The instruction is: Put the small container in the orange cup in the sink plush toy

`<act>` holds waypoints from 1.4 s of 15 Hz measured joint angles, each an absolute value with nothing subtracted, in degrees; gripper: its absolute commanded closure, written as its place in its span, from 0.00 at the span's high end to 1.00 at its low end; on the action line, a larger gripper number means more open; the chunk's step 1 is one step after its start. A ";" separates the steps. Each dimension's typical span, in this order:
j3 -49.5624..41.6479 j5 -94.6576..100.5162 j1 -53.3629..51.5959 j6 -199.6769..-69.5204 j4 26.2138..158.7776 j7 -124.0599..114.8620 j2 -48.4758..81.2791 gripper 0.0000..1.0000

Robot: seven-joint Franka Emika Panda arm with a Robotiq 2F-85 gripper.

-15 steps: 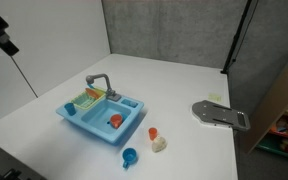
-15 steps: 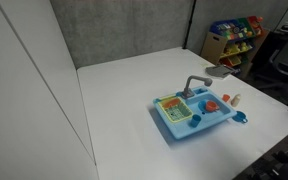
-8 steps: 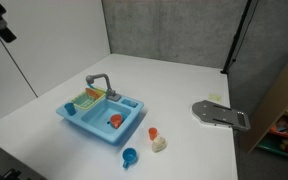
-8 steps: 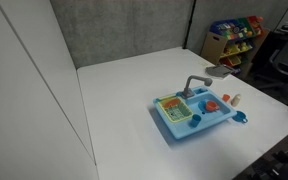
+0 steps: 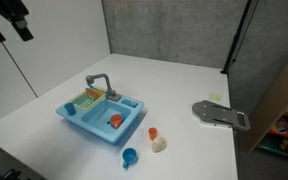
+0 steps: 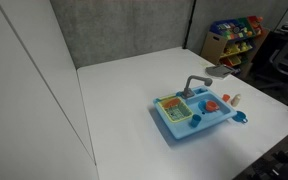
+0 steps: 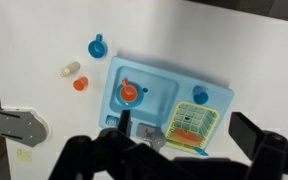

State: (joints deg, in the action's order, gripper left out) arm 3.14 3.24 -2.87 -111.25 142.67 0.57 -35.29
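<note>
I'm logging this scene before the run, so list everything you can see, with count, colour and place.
table: one, white, under everything
sink: one, light blue, on the table
faucet: one, grey, at the sink's back edge
rack: one, green-yellow, in the sink beside the basin
orange cup: one, red-orange, in the basin
container: one, cream, on the table near the sink
cylinder: one, light orange, next to the container
blue cup: one, blue, on the table by the sink's corner
flat tool: one, grey, on the table apart from the sink
gripper: one, dark, open, empty, high above the sink
</note>
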 measured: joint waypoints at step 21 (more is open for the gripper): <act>-5.36 -3.86 4.64 -120.51 129.06 -2.14 -4.23 1.00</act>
State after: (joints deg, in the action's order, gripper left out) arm -5.36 -3.86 4.64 -120.51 129.06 -2.14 -4.23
